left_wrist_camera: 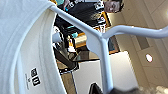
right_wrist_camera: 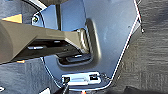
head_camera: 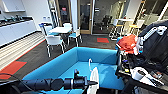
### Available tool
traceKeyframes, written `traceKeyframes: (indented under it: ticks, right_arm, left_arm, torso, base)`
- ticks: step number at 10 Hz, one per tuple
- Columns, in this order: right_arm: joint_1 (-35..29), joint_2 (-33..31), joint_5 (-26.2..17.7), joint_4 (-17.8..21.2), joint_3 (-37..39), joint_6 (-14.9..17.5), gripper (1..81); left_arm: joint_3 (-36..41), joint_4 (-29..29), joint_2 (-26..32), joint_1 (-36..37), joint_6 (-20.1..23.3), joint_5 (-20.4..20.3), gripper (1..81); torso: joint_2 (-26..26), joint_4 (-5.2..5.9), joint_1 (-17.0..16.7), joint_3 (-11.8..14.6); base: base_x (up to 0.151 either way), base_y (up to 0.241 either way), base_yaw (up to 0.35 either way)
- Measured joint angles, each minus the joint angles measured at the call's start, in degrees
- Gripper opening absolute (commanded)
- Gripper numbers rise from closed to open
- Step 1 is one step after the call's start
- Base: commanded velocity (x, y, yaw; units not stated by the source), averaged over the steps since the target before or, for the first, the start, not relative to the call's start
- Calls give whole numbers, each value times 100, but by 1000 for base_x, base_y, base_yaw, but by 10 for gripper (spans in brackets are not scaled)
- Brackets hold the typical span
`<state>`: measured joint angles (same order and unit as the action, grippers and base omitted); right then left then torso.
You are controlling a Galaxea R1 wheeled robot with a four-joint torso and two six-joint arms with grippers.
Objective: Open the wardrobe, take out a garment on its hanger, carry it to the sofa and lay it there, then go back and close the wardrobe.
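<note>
Left arm point(head_camera: 50, 83) — hanger point(head_camera: 90, 63) hook-up, seemingly upright

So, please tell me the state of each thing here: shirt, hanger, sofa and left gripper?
Shirt: on the hanger, hanging above the sofa seat, not laid down yet.
Hanger: upright, hook on top, carried at the left gripper.
Sofa: nothing lying on the visible seat.
Left gripper: at the shirt; fingers cannot be made out.
</note>
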<state>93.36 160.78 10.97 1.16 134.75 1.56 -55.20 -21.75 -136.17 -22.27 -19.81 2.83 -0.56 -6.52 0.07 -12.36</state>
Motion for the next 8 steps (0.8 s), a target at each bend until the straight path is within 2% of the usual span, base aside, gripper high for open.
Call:
traceKeyframes:
  ticks: [8]
  right_arm:
    - [-17, 2, 0, 0, 2, 12, 811]
  left_arm:
    - [2, 12, 63, -82, 2, 4, 10]
  torso:
    - [0, 0, 0, 0]
  base:
    - [0, 0, 0]
